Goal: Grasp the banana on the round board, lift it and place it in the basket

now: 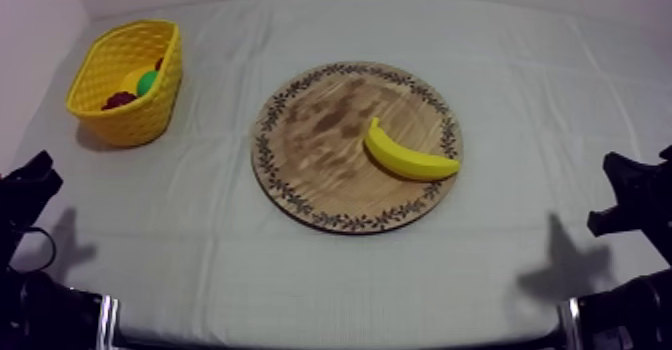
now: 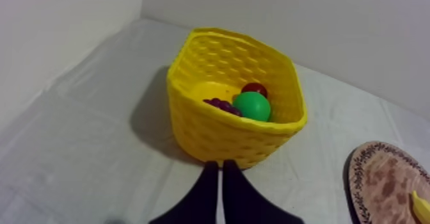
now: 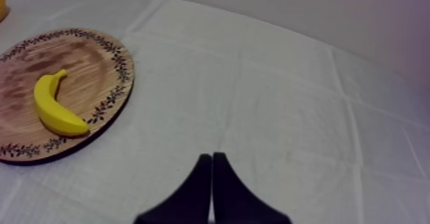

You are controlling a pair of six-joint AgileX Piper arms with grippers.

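Black left pincer [image 2: 221, 165]: the fingers are pressed together into a narrow wedge and nothing is held between them. It is held well above the cloth, just in front of the near wall of the yellow basket [image 2: 224, 134].
Black right pincer [image 3: 211, 156]: the fingers are likewise laid together and nothing is gripped. It is held over bare cloth, well apart from the wooden board [image 3: 86, 63].
Arms: the left arm [image 1: 28, 189] and the right arm [image 1: 632, 189] are seen as dark shapes low at either side of the top view, and a shadow is cast on the cloth by each.
Yellow basket [image 1: 125, 119]: it is set upright at the left side of the tabletop, toward the far corner and well apart from the board. Its walls are moulded in a woven pattern.
Basket contents: a round green fruit [image 2: 251, 106] is lying inside. A small red fruit [image 2: 254, 88] is seen just behind it, and a dark bunch of grapes [image 2: 221, 104] beside it.
Banana [image 1: 405, 157]: it is laid on the wooden board [image 1: 320, 124], on the board's right half as seen from above. The stalk end is turned toward the board's middle and the other end is near the patterned rim. It is touched by neither pincer.
Wooden board: round, with a leafy patterned rim, it is laid flat in the middle of the tabletop between the two arms.
Tabletop [image 1: 200, 239]: it is covered by a grey-white cloth marked with fold creases.
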